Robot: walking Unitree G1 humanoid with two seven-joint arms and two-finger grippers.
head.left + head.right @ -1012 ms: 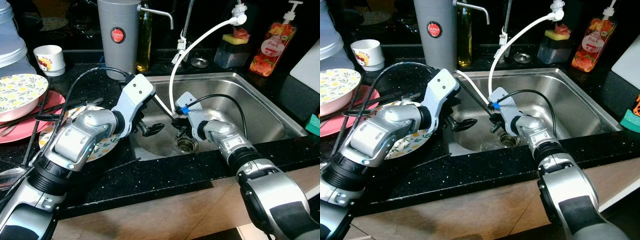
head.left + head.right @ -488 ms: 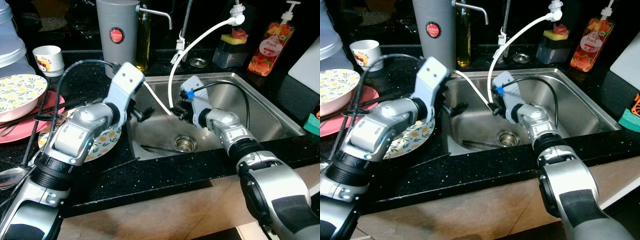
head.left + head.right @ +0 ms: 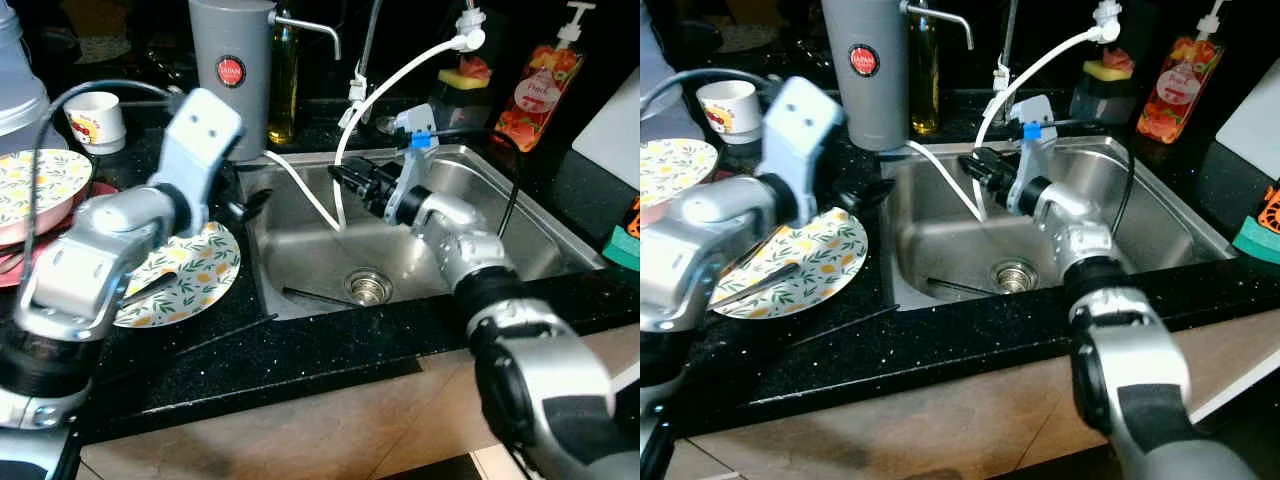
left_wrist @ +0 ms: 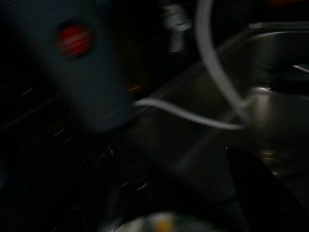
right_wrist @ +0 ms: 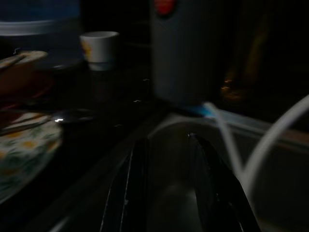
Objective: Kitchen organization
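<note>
Both arms have lifted from the sink: right gripper parted, empty; left gripper blurred, grip unclear; chopstick left by the drain

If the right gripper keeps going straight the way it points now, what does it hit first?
Probably the sink's left wall, just past the white hose. The right gripper points left across the steel basin; beyond the rim stands the tall grey canister. Depth is unclear.

We saw a dark chopstick lying flat on the steel sink floor beside the drain.
</note>
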